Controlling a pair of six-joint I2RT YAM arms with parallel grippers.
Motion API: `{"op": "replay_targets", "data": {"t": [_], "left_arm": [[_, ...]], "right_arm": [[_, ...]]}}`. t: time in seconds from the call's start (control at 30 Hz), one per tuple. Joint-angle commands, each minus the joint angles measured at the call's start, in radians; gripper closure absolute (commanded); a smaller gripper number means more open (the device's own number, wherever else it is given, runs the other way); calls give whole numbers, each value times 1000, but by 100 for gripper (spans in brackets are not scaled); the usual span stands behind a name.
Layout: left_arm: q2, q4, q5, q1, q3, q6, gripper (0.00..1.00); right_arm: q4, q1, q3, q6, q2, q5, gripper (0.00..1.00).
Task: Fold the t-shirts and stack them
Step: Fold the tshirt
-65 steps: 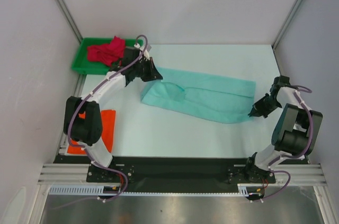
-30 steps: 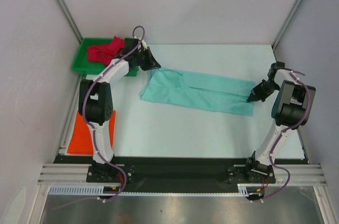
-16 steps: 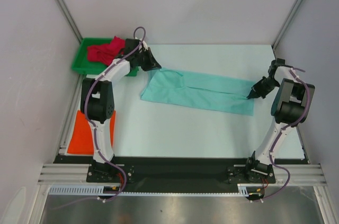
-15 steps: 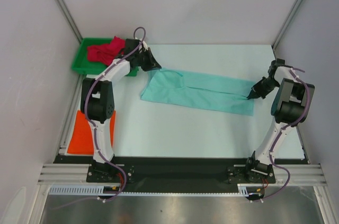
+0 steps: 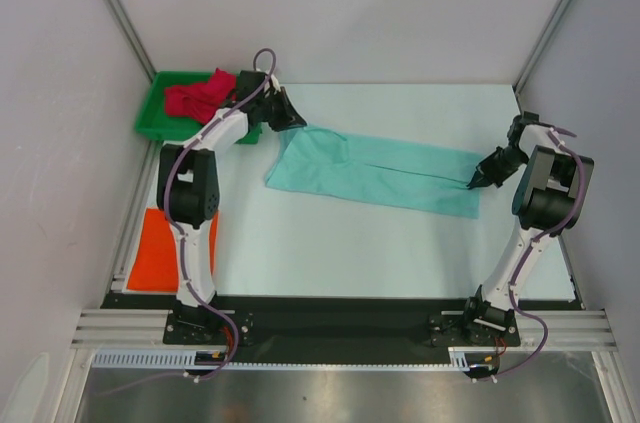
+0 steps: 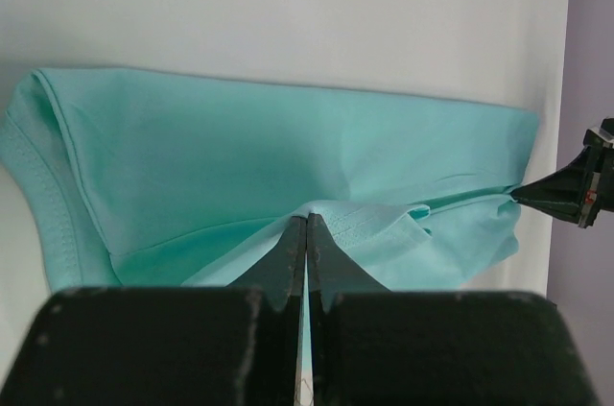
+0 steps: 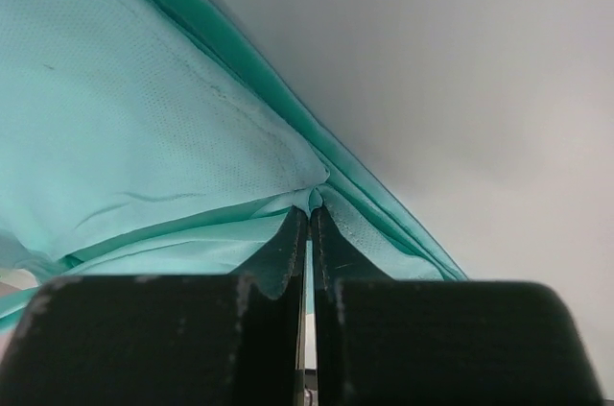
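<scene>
The counter (image 5: pixel 330 253) lay bare between the mint green t-shirt (image 5: pixel 380 173) and the arm bases, and also behind it up to the back wall (image 5: pixel 330 13). The shirt spanned the middle, pinched at its ends by the left hand (image 5: pixel 298 125) and right hand (image 5: pixel 473 184). The green tray (image 5: pixel 150 123), holding the red t-shirt (image 5: pixel 200 98), blocked the back left corner. The orange t-shirt (image 5: pixel 150 253) covered the left edge.

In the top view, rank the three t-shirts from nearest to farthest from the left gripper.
1. The mint green t-shirt: pinched in the left gripper, mid-table.
2. The red t-shirt: in the green tray, far-left corner.
3. The orange t-shirt: near-left edge.
</scene>
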Motion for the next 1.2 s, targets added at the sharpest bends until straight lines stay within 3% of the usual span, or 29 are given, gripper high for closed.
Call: {"op": "replay_targets", "data": {"t": [0.0, 0.17, 0.3, 0.5, 0.57, 0.63, 0.83, 0.9, 0.97, 1.03, 1.17], "left_arm": [[16, 32, 21, 9, 61, -14, 100], [35, 26, 22, 9, 68, -8, 100], [50, -21, 4, 9, 105, 21, 94], [-16, -112, -68, 9, 144, 101, 78], [-61, -121, -102, 8, 110, 130, 63], [-115, -139, -110, 5, 81, 167, 59], [-268, -175, -79, -9, -60, 197, 51], [-330, -102, -53, -21, -195, 199, 51], [-385, -31, -28, -29, -336, 187, 53], [-388, -6, 14, -30, -387, 147, 59], [-347, 83, 56, -30, -482, 110, 63]], "right_arm": [[-21, -7, 37, -13, 16, -2, 98], [-18, -8, 37, -18, 21, -13, 96], [-12, -8, 52, -33, 9, -28, 86], [-89, -7, 118, -96, -51, 12, 60], [-86, 1, 100, -125, -128, 23, 51], [-75, 11, 60, -144, -187, 30, 46], [-29, 90, -30, -176, -237, 20, 44], [35, 134, -85, -185, -272, 15, 44], [106, 162, -135, -184, -283, -22, 48], [124, 197, -150, -162, -281, -43, 58], [173, 217, -188, -119, -266, -51, 68]]}}
